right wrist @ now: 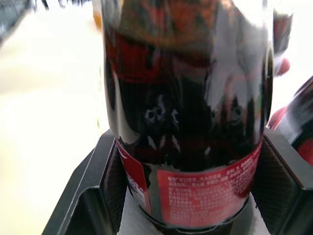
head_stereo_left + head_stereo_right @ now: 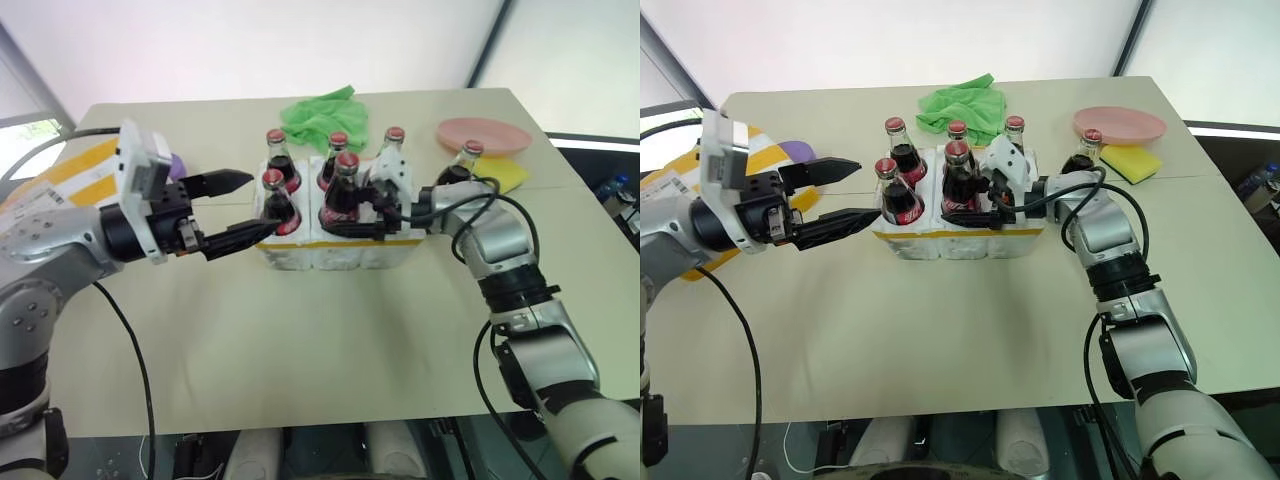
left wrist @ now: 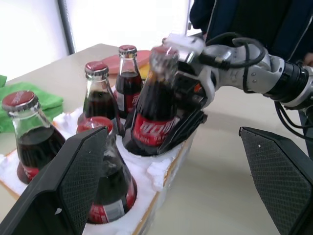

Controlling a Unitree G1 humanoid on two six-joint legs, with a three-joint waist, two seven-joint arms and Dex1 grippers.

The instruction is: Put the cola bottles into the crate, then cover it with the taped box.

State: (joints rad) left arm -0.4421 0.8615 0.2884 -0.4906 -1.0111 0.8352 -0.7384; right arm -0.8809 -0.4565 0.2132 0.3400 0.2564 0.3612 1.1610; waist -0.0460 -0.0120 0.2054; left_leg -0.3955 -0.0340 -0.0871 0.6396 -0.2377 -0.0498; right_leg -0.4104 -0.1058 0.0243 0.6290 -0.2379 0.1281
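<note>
So the crate (image 2: 340, 250) sits around the middle of the frame, a bit above centre, on the beige bench (image 2: 300, 340). Five cola bottles (image 2: 279, 205) are in or at its holes. A sixth bottle (image 2: 458, 168) stands on the bench just right of the crate, behind the right arm, close to the pink plate (image 2: 484, 134) and the yellow sponge (image 2: 508, 175) in the upper right.

The right claw (image 2: 358, 215) comes in from the right and is clamped on the front-middle bottle (image 2: 343, 190), low on its body around the red label. In the right wrist view the bottle's base (image 1: 195, 205) sits at the white foam, with a black finger (image 1: 93, 186) pressed on either side. Can't tell for sure if it's fully seated in the hole.

The left claw (image 2: 235, 210) hangs at the left of the crate with its jaws spread wide and nothing between them. The tips are near the front-left bottle but don't touch it.

The taped box (image 2: 70, 180) is at the far left edge, mostly hidden behind the left arm, so you only see yellow stripes and a bit of label. There's a green cloth (image 2: 322, 115) at the top centre, behind the crate.
</note>
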